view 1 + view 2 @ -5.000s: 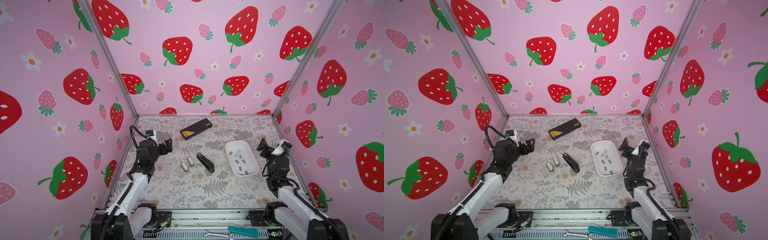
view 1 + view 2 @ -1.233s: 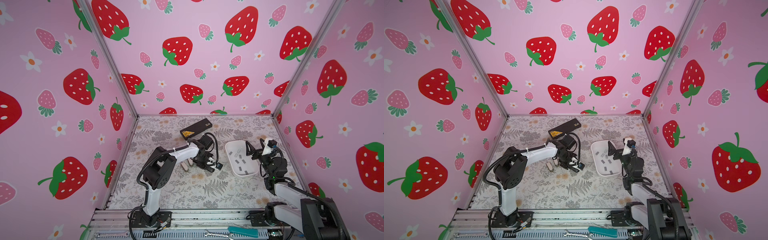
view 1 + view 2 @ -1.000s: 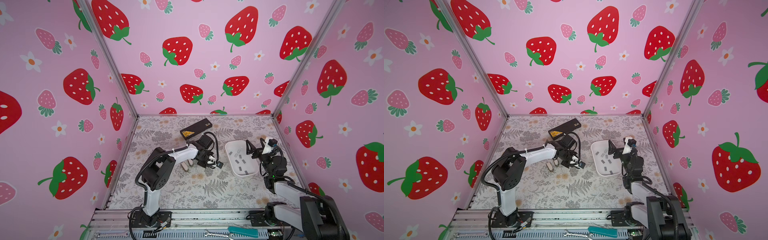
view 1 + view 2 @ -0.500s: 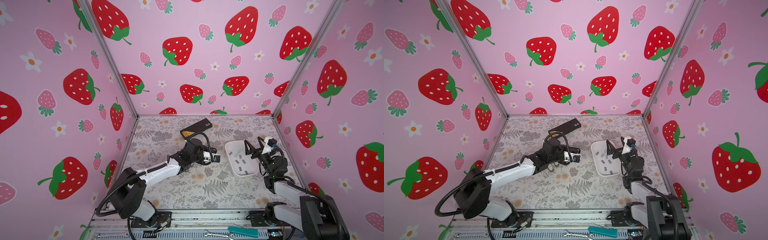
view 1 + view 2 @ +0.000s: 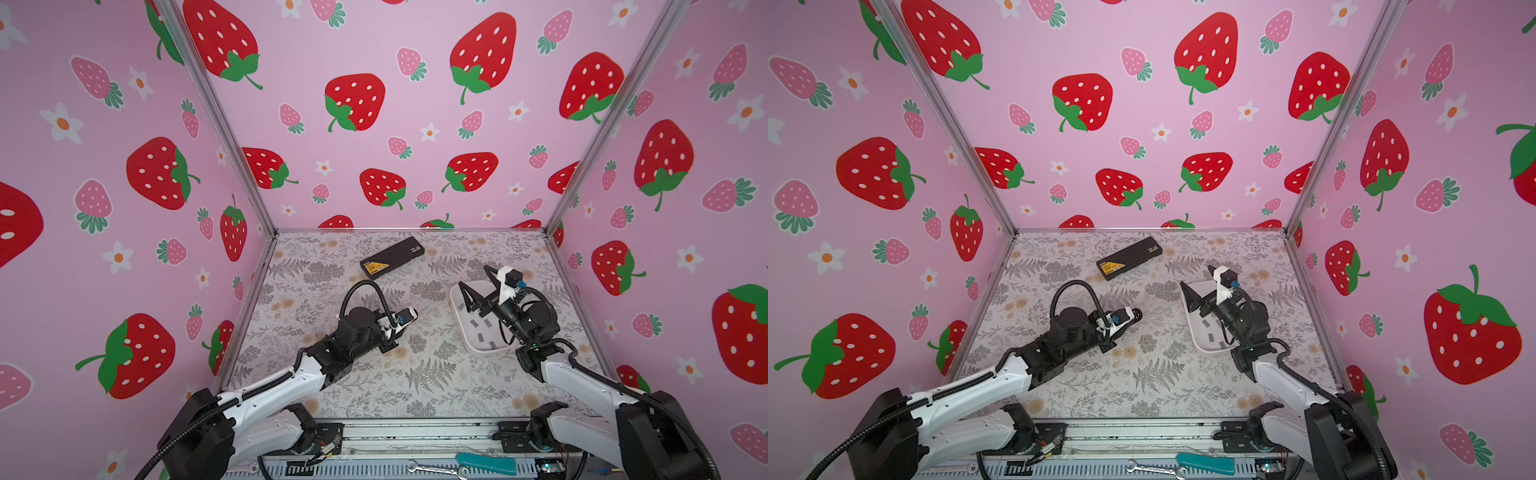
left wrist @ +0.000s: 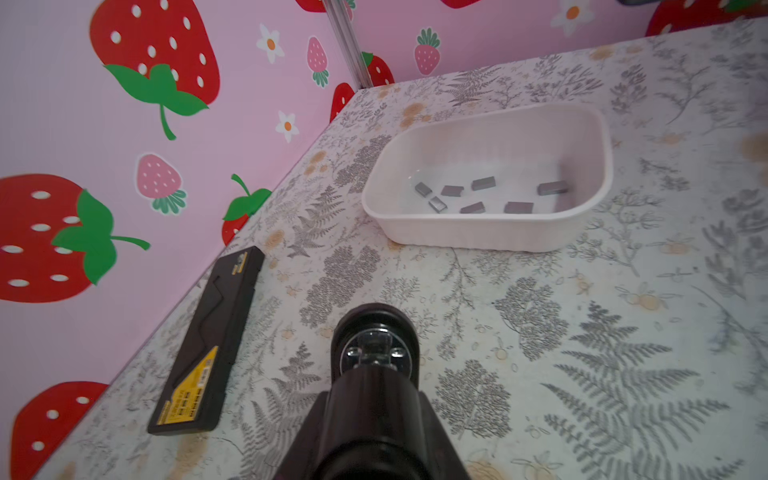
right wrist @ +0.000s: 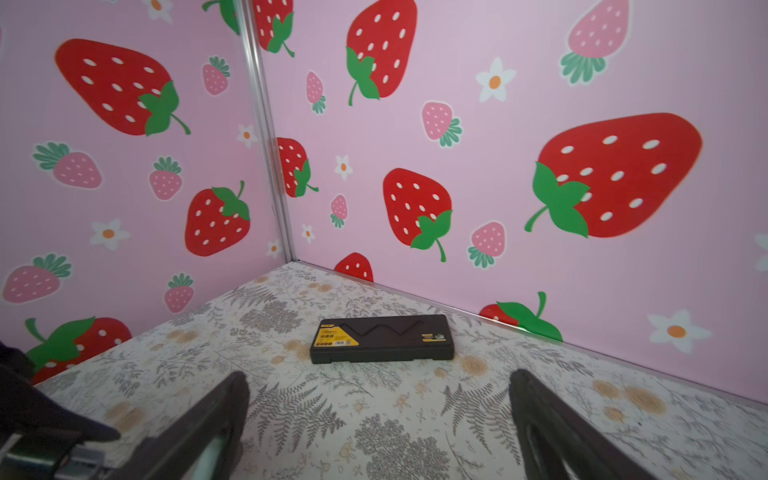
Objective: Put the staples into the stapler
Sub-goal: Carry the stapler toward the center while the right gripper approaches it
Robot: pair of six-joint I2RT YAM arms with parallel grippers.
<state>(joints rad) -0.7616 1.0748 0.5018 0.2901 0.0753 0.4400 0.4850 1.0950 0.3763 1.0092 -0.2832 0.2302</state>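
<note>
Loosely scattered, the staples (image 6: 483, 183) are seen inside a white tray (image 6: 478, 237) on the desk (image 6: 540, 332). The right fingers (image 7: 540, 415) are spread wide above the tray's far end, clear of them. Well apart, the left fingers (image 6: 305, 449) are narrowed onto a black stapler (image 6: 374, 374).

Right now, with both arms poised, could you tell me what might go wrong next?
1. The staples lie flat and scattered in the white tray; the open right gripper may miss one or shove the tray.
2. The stapler juts out of the left gripper, so it might twist when a strip is pushed in.
</note>
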